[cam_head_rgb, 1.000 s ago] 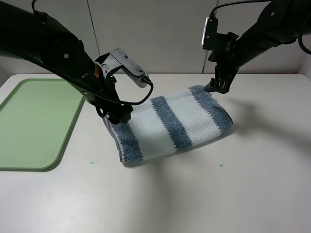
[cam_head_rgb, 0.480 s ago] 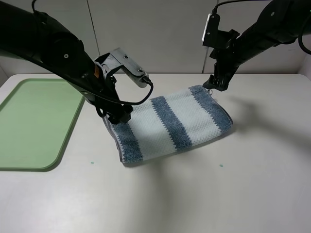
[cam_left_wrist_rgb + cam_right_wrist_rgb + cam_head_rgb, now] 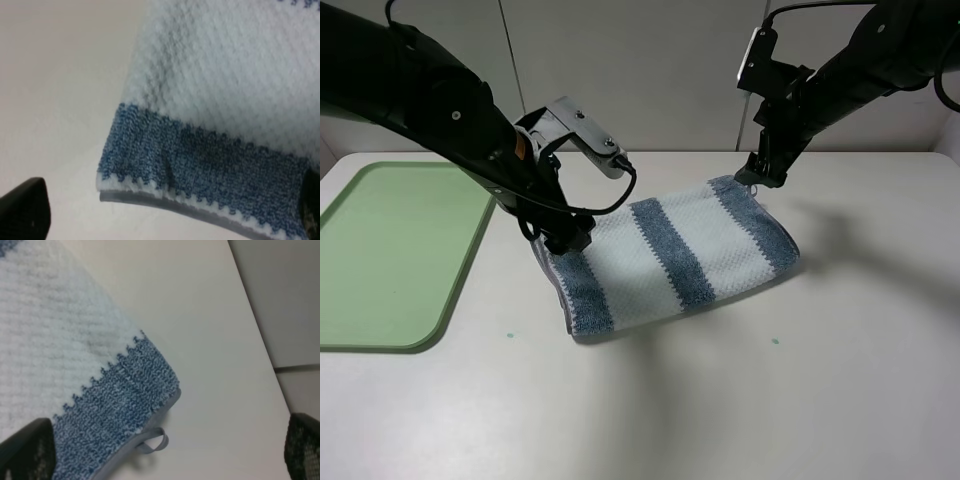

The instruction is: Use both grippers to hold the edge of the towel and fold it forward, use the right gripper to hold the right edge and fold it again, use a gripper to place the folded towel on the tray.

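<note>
The left pincer (image 3: 565, 240) stands spread and holds nothing, well above the towel's (image 3: 670, 250) 10 o'clock corner. Its tips flank a blue stripe (image 3: 200, 160) and the grey hem (image 3: 165, 199). The right pincer (image 3: 760, 178), also spread and empty, hangs well above the 1 o'clock corner, where a small loop (image 3: 155, 442) sticks out. The towel lies folded double at the middle of the bench (image 3: 800, 400). The tray (image 3: 390, 250) sits at its 9 o'clock, well apart.

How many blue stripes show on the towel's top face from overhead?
3 on the towel: left stripe at the end nearest the tray, middle stripe, right stripe at the opposite end. Folded-under layers may hide more.
</note>
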Action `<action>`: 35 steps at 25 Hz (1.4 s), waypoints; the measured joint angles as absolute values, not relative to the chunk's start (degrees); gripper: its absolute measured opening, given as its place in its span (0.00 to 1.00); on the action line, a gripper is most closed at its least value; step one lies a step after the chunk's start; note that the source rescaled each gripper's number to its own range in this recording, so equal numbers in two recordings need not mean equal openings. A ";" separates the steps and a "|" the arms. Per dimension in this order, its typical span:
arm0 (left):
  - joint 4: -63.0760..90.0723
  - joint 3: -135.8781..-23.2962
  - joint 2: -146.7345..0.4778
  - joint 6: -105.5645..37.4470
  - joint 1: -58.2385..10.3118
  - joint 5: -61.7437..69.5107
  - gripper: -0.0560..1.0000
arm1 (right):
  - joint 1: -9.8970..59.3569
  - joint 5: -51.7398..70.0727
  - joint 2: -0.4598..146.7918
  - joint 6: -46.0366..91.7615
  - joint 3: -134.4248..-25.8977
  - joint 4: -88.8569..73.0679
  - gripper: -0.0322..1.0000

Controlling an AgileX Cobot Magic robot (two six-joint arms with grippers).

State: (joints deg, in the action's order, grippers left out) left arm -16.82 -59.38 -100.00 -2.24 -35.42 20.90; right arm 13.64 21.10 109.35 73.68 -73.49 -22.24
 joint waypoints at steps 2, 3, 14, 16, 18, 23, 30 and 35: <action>-16.82 -59.38 -100.00 -1.27 -35.42 20.90 1.00 | 13.64 21.14 109.35 72.18 -73.49 -22.24 1.00; -16.82 -59.38 -100.00 -1.09 -35.42 21.06 1.00 | 13.64 21.14 109.35 71.39 -73.49 -22.24 1.00; -16.87 -59.38 -100.00 -1.04 -35.42 24.20 1.00 | 13.64 23.75 109.35 64.43 -73.49 -22.29 1.00; -16.87 -59.38 -99.94 -0.92 -35.42 24.33 1.00 | 13.64 24.65 109.35 64.25 -73.49 -22.29 1.00; -16.87 -59.38 -99.38 -0.77 -35.42 24.50 1.00 | 13.64 24.74 109.35 63.55 -73.49 -22.36 1.00; -16.87 -59.38 -95.42 0.00 -35.42 24.74 1.00 | 13.64 25.05 109.35 62.29 -73.49 -22.41 1.00; -16.82 -59.38 -90.24 2.16 -35.42 28.30 1.00 | 13.64 25.58 108.62 61.63 -73.49 -22.41 1.00; -16.82 -59.38 -86.80 6.15 -35.42 31.43 1.00 | 13.64 25.62 107.28 61.50 -73.49 -22.41 1.00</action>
State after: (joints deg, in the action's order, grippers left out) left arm -16.82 -59.38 -86.80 6.15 -35.42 31.43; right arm 13.64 25.62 107.28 61.50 -73.49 -22.41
